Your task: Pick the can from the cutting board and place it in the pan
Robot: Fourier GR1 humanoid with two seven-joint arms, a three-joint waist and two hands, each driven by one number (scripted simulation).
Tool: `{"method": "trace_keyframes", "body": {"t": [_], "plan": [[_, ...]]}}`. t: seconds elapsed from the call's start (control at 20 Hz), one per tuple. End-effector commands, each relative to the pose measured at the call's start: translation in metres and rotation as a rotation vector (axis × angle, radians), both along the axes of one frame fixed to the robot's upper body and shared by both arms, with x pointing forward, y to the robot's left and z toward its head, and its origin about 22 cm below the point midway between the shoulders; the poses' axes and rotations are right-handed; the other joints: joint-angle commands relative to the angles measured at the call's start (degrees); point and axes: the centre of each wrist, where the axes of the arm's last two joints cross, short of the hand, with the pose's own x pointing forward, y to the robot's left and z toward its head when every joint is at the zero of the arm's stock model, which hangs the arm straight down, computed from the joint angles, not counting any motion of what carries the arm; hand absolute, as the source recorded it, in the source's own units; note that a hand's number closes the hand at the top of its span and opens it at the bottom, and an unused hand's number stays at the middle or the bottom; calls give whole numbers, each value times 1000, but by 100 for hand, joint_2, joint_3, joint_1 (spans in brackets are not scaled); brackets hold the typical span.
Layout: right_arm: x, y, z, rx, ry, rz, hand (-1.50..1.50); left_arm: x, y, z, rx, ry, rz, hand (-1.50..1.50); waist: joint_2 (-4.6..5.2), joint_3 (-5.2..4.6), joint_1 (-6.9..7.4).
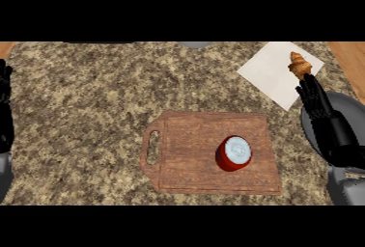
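Red silver-topped can stands on brown wooden cutting board, untouched. Right hand, fingers straight, empty, over grey round pan. Approach can from right side, curl round body, lift straight

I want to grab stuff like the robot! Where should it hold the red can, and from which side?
Best guess: grip the can round its red side, coming from the right with the right hand. It stands upright on the board, sides free all round, and that hand is nearer.
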Motion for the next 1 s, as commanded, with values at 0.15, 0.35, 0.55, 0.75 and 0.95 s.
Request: {"method": "trace_keyframes", "body": {"t": [0.15, 0.35, 0.55, 0.75, 0.95], "plan": [[7, 38, -8, 22, 144, 297, 150, 18, -19, -24, -144, 173, -100, 0, -31, 159, 39], [-11, 19, -40, -189, 115, 113, 150, 8, -45, -38, -252, 322, -194, 0, -78, 164, -5], [-46, -11, -28, -283, -88, -65, -150, -4, -54, -64, -264, 345, -171, 0, -128, 158, -173], [-85, -33, 27, -400, -124, -35, -150, 5, -32, -50, -275, 330, -164, 0, -141, 147, -221], [-85, -44, 86, -570, -41, 25, -150, 8, -41, -44, -272, 337, -180, 0, -131, 144, -108]]}}
